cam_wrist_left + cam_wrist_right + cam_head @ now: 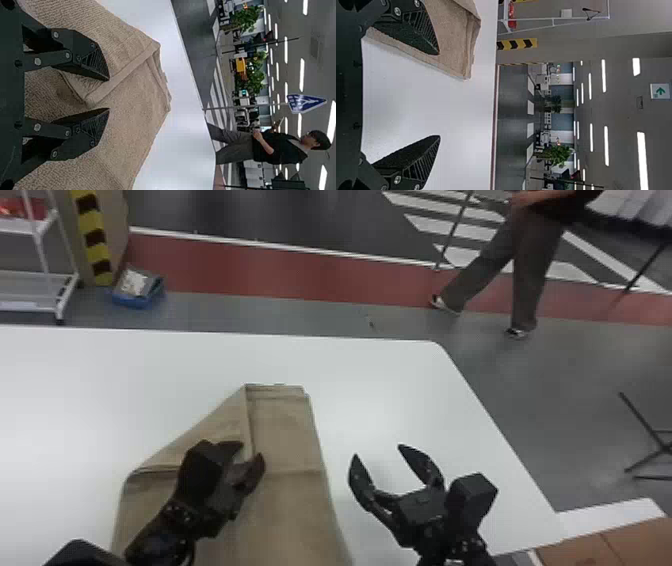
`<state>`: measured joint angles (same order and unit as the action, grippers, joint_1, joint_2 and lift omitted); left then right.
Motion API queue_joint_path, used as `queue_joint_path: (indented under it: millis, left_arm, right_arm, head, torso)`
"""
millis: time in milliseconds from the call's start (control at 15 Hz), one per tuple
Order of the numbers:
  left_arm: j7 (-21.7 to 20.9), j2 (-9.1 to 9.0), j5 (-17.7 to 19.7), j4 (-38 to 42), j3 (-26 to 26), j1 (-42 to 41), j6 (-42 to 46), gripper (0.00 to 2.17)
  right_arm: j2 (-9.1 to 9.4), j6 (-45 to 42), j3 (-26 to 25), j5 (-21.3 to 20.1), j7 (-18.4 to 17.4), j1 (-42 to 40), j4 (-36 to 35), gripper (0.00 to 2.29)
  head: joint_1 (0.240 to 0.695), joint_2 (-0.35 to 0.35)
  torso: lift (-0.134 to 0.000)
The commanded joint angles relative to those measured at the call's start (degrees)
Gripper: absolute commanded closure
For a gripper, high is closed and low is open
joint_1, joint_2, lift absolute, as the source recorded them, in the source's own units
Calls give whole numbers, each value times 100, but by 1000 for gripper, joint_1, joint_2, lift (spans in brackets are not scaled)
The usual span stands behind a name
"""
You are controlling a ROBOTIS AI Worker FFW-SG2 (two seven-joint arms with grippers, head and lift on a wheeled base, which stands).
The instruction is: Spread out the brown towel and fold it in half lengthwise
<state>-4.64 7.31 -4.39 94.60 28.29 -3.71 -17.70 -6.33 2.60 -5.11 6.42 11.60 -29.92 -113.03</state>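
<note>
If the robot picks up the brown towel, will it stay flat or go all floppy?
The towel would probably flop, since it already lies in soft folds. Its rough, fuzzy cloth probably won't slip much. Being thin cloth, it likely won't break.

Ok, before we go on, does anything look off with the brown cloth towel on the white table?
Yes, the towel looks askew: its left edge slants inward toward the narrower far end instead of running straight, and the layers at that end don't line up. I see no spill or tear.
</note>
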Motion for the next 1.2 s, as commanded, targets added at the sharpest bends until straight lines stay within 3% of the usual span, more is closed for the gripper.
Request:
queue_joint_path:
  millis: [0, 533, 600, 667, 1133]
  left_arm:
    - [-11, -1, 0, -3, -8, 20, -72, 728]
    - [-28, 43, 79, 94, -61, 2, -160, 734]
    - [-46, 43, 88, 102, -96, 2, -195, 1008]
    - [-46, 43, 105, 102, -105, 2, -230, 1089]
    - [-11, 52, 97, 489, -193, -173, -283, 1085]
  right_arm:
    - [0, 0, 2, 0, 0, 4, 9, 144]
    - [0, -35, -7, 35, 0, 4, 0, 144]
    - [0, -70, -7, 44, 0, -13, -8, 144]
    - [0, -88, -7, 35, 0, -22, -8, 144]
    - [-9, -88, 28, 26, 0, -22, -17, 144]
  head:
    - [695, -306]
    - [695, -299]
    - [695, -298]
    - [695, -298]
    - [695, -291]
  torso:
    - [-125]
    - [-125]
    - [-125]
    - [-125]
    - [-125]
